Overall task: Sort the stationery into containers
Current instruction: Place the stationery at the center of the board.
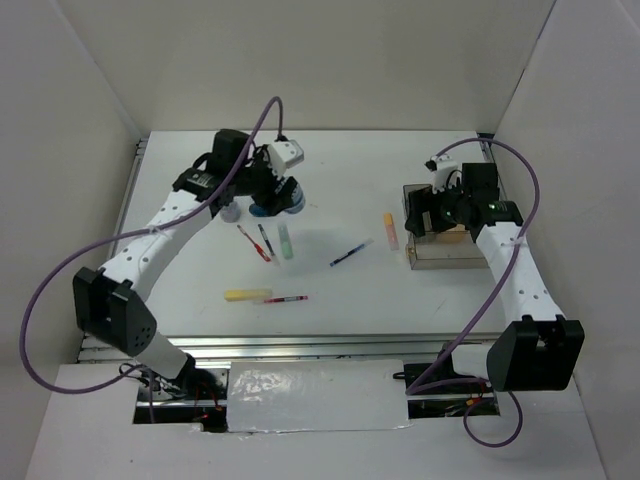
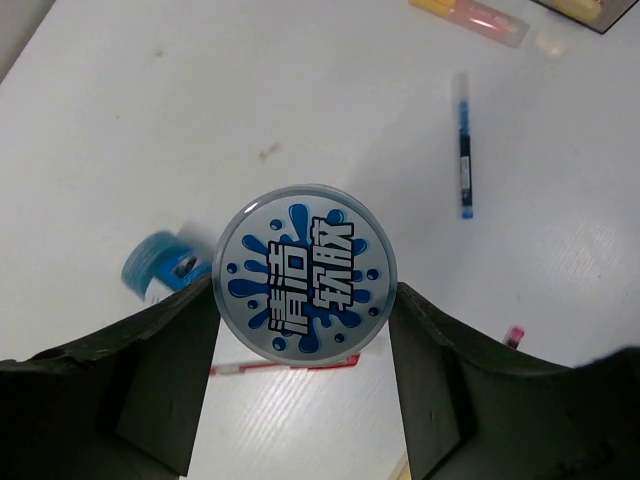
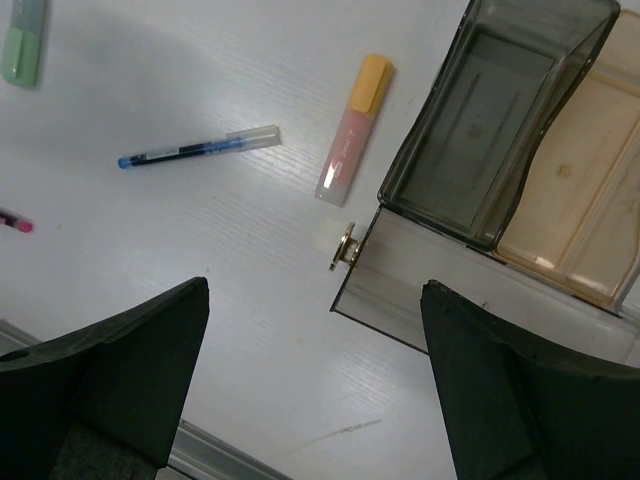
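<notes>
Two claws | left gripper clamps blue tape roll | right gripper wide, empty

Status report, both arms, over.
Left end effector clamped on patterned tape roll. Right end effector open, empty, by clear box. Blue pen and orange highlighter lie loose between.

The white rectangular table carries a clear, brownish-tinted plastic box with inner compartments by its right edge, an orange-capped pink highlighter just beside the box, and a thin blue pen nearer the middle. Towards the far left corner lie a small blue tape roll, a thin red pen, a dark pen and a pale green highlighter. Closer to the near edge, a stubby yellow highlighter lies just beside a slim pink-ended pen.
</notes>
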Robot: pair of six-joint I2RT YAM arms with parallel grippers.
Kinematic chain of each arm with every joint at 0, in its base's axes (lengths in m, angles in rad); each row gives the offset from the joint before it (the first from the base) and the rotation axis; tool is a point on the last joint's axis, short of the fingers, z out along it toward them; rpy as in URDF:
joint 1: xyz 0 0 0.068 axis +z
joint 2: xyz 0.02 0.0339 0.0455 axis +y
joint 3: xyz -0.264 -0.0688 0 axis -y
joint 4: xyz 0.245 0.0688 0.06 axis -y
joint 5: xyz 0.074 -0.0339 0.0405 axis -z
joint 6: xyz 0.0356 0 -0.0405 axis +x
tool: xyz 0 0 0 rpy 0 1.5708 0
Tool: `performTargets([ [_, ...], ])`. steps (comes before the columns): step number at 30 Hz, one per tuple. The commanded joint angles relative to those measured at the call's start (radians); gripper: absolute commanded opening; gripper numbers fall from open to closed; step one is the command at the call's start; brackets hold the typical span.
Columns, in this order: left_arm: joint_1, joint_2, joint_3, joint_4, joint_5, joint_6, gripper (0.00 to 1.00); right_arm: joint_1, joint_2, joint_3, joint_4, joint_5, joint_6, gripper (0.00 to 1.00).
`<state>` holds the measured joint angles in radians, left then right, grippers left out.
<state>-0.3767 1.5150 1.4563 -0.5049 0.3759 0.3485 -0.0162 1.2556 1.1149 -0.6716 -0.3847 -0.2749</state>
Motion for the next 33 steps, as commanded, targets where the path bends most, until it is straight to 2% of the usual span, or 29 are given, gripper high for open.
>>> performTargets([
  [1, -0.074, 0.144, 0.055, 0.038, -0.014, -0.039, 0.09, -0.007, 0.011, 0.066, 0.020, -0.025, 0.025, 0.92],
  [6, -0.145, 0.307, 0.157, 0.086, -0.048, -0.060, 0.09, -0.013, 0.022, 0.074, 0.026, -0.025, 0.032, 0.92],
  [14, -0.180, 0.551, 0.348, 0.089, -0.081, -0.115, 0.10, -0.010, 0.083, 0.091, 0.058, -0.040, 0.065, 0.91],
  [17, -0.183, 0.608, 0.394, 0.063, -0.077, -0.120, 0.21, -0.007, 0.097, 0.091, 0.075, -0.033, 0.071, 0.91],
  [18, -0.182, 0.628, 0.404, 0.042, -0.068, -0.118, 0.34, -0.005, 0.103, 0.092, 0.079, -0.031, 0.078, 0.91],
  [20, -0.180, 0.637, 0.418, 0.034, -0.046, -0.121, 0.48, -0.004, 0.123, 0.108, 0.095, -0.028, 0.100, 0.91],
  [21, -0.180, 0.640, 0.417, 0.035, -0.045, -0.132, 0.59, -0.004, 0.131, 0.115, 0.095, -0.032, 0.106, 0.92],
  [22, -0.179, 0.640, 0.417, 0.029, -0.039, -0.132, 0.65, -0.001, 0.140, 0.121, 0.099, -0.034, 0.112, 0.92],
  [23, -0.179, 0.640, 0.418, 0.025, -0.032, -0.129, 0.66, 0.002, 0.154, 0.134, 0.099, -0.037, 0.120, 0.92],
  [24, -0.179, 0.639, 0.418, 0.016, -0.020, -0.128, 0.74, 0.005, 0.162, 0.140, 0.101, -0.036, 0.123, 0.92],
  [25, -0.179, 0.637, 0.417, 0.006, -0.019, -0.128, 0.77, 0.010, 0.168, 0.151, 0.107, -0.031, 0.126, 0.92],
  [26, -0.179, 0.634, 0.414, 0.000, -0.012, -0.125, 0.84, 0.010, 0.179, 0.155, 0.107, -0.023, 0.132, 0.92],
  [30, -0.169, 0.584, 0.372, 0.006, -0.012, -0.135, 0.91, 0.041, 0.206, 0.187, 0.119, -0.014, 0.157, 0.92],
  [31, -0.160, 0.571, 0.360, 0.015, -0.009, -0.138, 0.99, 0.053, 0.215, 0.201, 0.119, -0.014, 0.166, 0.92],
  [33, -0.146, 0.525, 0.326, 0.022, -0.002, -0.149, 0.99, 0.067, 0.234, 0.224, 0.119, -0.008, 0.174, 0.92],
])
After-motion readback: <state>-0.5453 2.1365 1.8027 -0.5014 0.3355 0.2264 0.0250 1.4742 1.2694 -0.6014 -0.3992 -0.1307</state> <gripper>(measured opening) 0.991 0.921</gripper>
